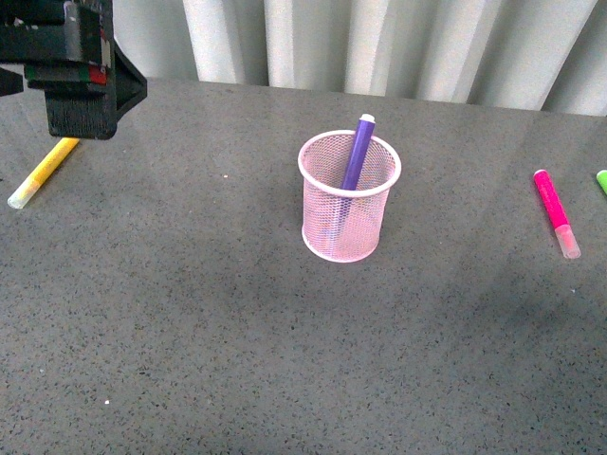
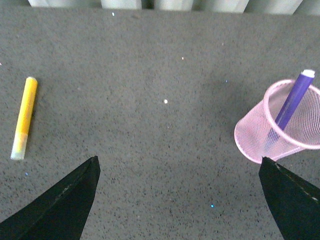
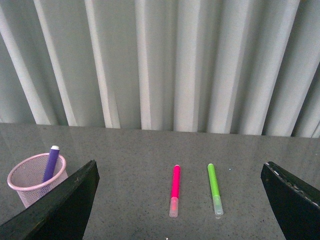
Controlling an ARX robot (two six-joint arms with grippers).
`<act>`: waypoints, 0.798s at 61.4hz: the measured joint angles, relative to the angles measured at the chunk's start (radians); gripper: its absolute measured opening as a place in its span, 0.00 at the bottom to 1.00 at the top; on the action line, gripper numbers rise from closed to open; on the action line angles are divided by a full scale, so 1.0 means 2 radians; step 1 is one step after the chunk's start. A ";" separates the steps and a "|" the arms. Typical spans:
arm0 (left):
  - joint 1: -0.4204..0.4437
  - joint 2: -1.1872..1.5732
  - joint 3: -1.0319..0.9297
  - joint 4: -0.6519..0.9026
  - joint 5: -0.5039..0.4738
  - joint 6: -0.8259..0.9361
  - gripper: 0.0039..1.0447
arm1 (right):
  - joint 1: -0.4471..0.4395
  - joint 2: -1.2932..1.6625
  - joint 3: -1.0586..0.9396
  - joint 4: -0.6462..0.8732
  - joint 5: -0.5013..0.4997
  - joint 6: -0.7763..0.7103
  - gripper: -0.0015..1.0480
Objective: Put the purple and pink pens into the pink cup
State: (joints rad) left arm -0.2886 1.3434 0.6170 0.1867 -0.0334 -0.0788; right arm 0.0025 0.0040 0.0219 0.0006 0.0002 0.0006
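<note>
Inside the pink cup, purple pen stands tilted, pale cap up, leaning on the rim and poking above it. Cup upright on grey speckled table.

Right of the cup, well apart: pink pen lying flat on the table, lighter cap end toward the near side. Not in the cup. Farther right from the cup, green marker, only partly in the front view. In the right wrist view it lies alongside the pink pen, not touching.

Left of the cup, well apart: yellow marker, flat on the table.

Left gripper: raised, far left of the cup, over the yellow marker's far end in the front view. Fingers spread wide, nothing between them.

Right gripper: seen only in its wrist view. Fingers spread wide, empty. Pleated pale curtain behind the table.
</note>
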 joint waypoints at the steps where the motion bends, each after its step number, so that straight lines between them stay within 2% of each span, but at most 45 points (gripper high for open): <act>1: 0.000 -0.002 0.000 0.000 0.000 0.001 0.94 | 0.000 0.000 0.000 0.000 -0.001 0.000 0.93; 4: -0.002 0.000 -0.002 0.005 -0.004 0.005 0.93 | 0.000 0.000 0.000 0.000 -0.001 0.000 0.93; 7: -0.006 0.017 -0.036 0.114 -0.062 0.017 0.85 | 0.000 0.000 0.000 0.000 -0.001 0.000 0.93; 8: -0.006 0.020 -0.060 0.177 -0.086 0.021 0.81 | 0.000 0.000 0.000 0.000 0.000 0.000 0.93; 10: -0.006 0.023 -0.088 0.243 -0.103 0.025 0.76 | 0.000 0.000 0.000 0.000 0.000 0.000 0.93; 13: 0.003 0.018 -0.127 0.330 -0.108 0.028 0.68 | 0.000 0.000 0.000 0.000 0.002 0.000 0.93; 18: 0.020 -0.015 -0.158 0.398 -0.101 0.030 0.54 | 0.000 0.000 0.000 0.000 0.002 0.000 0.93; 36: 0.066 -0.122 -0.234 0.373 -0.056 0.034 0.03 | 0.000 0.000 0.000 0.000 0.001 0.000 0.93; 43: 0.081 -0.146 -0.262 0.388 -0.045 0.036 0.03 | 0.000 0.000 0.000 0.000 0.000 0.000 0.93; 49: 0.092 -0.172 -0.281 0.365 -0.035 0.036 0.03 | 0.000 0.000 0.000 0.000 0.000 0.000 0.93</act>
State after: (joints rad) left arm -0.1043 0.9985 0.0555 0.9169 -0.1032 -0.0071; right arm 0.0025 0.0040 0.0219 0.0006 -0.0002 0.0006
